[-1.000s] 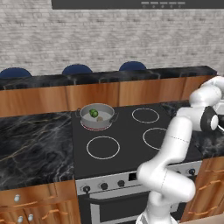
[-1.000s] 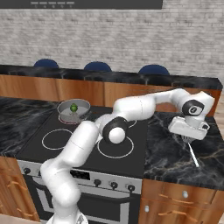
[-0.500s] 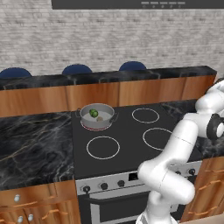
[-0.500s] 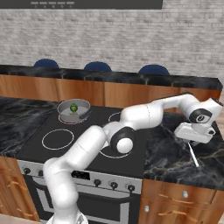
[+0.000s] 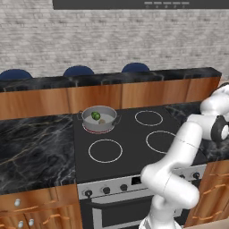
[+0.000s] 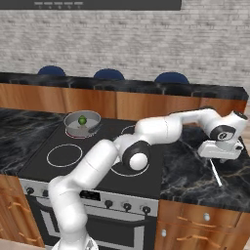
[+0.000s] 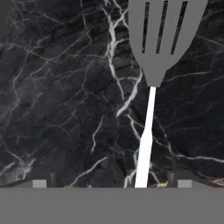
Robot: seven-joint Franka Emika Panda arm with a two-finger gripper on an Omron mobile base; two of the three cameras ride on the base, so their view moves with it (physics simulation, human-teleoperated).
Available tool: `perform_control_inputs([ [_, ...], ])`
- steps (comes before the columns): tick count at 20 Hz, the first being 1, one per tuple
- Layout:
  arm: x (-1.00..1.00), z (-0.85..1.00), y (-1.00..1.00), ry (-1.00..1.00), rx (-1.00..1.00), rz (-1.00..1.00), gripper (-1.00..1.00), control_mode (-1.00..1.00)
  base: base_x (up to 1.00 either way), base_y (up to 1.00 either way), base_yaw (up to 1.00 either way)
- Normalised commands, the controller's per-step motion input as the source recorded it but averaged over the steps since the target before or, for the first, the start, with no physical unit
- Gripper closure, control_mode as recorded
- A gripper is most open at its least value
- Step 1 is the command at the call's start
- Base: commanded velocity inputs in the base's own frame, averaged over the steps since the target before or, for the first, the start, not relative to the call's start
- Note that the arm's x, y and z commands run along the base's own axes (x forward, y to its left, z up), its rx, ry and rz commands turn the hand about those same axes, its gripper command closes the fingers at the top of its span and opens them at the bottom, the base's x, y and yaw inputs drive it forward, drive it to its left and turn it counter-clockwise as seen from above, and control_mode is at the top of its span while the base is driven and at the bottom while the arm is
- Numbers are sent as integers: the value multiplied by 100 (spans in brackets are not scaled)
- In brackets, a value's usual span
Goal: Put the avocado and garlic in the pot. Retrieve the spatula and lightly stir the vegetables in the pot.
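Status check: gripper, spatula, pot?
Gripper open, above light-grey slotted spatula flat on black marble counter. Green avocado, beige garlic in grey metal pot. Nothing blocking.

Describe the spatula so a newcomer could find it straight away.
Start at the stove and move to the black marble counter on its right. The spatula lies flat there under the open end effector: slotted grey head, thin pale handle, nothing else beside it.
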Motion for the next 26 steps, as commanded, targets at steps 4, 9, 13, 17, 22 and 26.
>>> perform_control_inputs([
  [4, -17, -20, 14, 1, -17, -14, -100, -100, 0, 0, 0],
  [9, -1, 0, -3, 12, -2, -11, -100, -100, 0, 0, 0],
  [13, 0, -23, -51, 2, 0, -1, -100, -100, 0, 0, 0],
  [17, 0, -23, -48, 0, 0, 0, -100, -100, 0, 0, 0],
  [22, -21, -6, -16, 0, 0, 0, -100, -100, 0, 0, 0],
  [26, -36, 0, 0, 1, 0, 0, -100, -100, 0, 0, 0],
])
